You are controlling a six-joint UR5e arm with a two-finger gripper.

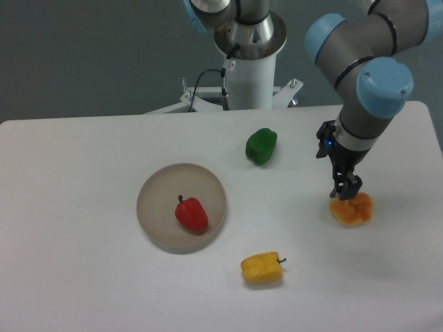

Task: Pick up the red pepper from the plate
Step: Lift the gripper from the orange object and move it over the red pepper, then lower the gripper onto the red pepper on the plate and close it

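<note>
Nearest to me, toward the front edge of the counter (83,290), lies one yellow pepper (261,269) on its side, its dark stem poking toward the right edge. I count four peppers in all: one yellow, one red, one green and one orange. One plate (156,190) sits left of the counter's middle, and one arm reaches in from the back right corner.

On the plate I see the red pepper (191,214), resting a little right of the dish's centre and inside the rim. It lies tipped over, long axis running diagonally: the short dark stem aims toward the back left corner, the rounded bottom toward the front right corner.

One green pepper (261,146) lies behind the plate, nearer the back edge, well apart from the dish. One orange pepper (351,209) sits near the right edge, and the hand (346,190) hangs in the air behind and a little left of it, only the lowest fingertip overlapping its back edge in my view. From my view I cannot tell whether the fingers are apart or together; they read as one dark shape. Well apart from the hand, the red pepper lies untouched.
</note>
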